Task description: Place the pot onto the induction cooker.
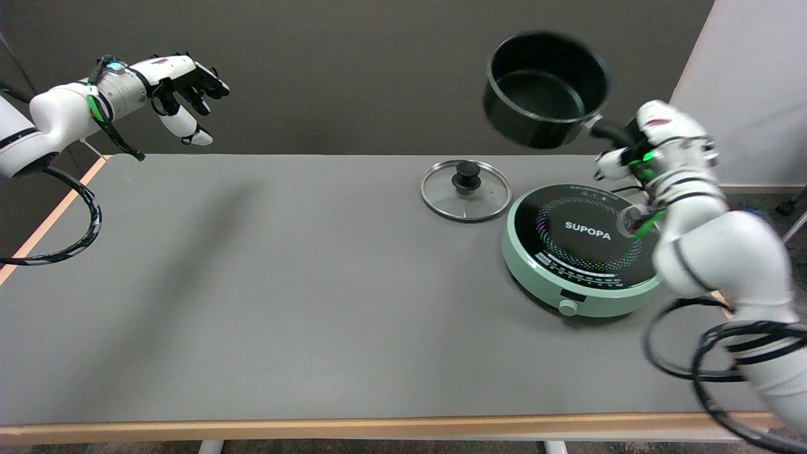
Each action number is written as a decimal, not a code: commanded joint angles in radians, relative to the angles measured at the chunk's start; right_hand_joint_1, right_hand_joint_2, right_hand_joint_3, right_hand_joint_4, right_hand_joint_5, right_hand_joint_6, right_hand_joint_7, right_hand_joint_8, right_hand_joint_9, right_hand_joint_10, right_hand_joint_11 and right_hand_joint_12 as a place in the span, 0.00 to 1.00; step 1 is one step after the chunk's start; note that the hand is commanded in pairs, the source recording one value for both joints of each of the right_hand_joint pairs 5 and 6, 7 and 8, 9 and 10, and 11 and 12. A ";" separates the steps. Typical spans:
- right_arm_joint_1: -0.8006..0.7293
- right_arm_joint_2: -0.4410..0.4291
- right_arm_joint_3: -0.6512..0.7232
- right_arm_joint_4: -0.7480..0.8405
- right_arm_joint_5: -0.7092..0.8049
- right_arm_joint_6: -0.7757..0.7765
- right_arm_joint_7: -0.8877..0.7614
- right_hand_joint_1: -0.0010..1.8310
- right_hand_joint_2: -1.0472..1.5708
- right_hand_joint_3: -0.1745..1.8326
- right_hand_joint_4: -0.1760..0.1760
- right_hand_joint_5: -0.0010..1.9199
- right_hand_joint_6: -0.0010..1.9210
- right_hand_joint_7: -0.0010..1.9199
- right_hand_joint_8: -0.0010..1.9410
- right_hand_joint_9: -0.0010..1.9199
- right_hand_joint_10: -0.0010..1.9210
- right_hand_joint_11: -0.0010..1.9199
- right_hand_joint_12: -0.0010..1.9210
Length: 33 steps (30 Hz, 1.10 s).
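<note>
A black pot (545, 89) hangs in the air, tilted so its mouth faces the camera, well above the table's far edge. My right hand (656, 142) grips its black handle at the pot's right side. The round mint-green induction cooker (583, 249), with a black top marked SUPOPA, sits on the table at the right, below and in front of the pot. Nothing stands on the cooker.
A glass lid (465, 190) with a black knob lies flat on the grey table (284, 284), just left of the cooker. The idle left hand (179, 85) hangs in the air at the upper left. Black cables (712, 353) loop beside my right arm.
</note>
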 commanded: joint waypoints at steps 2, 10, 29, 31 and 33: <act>-0.112 0.336 0.373 -0.313 0.255 -0.612 0.142 0.60 0.84 0.51 0.30 0.96 0.96 0.96 0.95 0.96 0.96 0.96 0.96; 0.059 0.362 0.267 -0.618 0.253 -0.822 0.212 0.61 0.84 0.51 0.30 0.96 0.96 0.96 0.95 0.96 0.96 0.96 0.96; -0.012 0.486 0.228 -0.727 -0.039 -1.129 0.626 0.61 0.81 0.53 0.30 0.95 0.95 0.95 0.94 0.95 0.95 0.95 0.95; -0.126 0.499 0.308 -0.665 -0.047 -1.130 0.640 0.61 0.81 0.53 0.29 0.95 0.95 0.95 0.94 0.95 0.95 0.95 0.95; -0.210 0.502 0.371 -0.620 -0.052 -1.136 0.651 0.61 0.81 0.53 0.29 0.95 0.95 0.95 0.94 0.95 0.95 0.95 0.95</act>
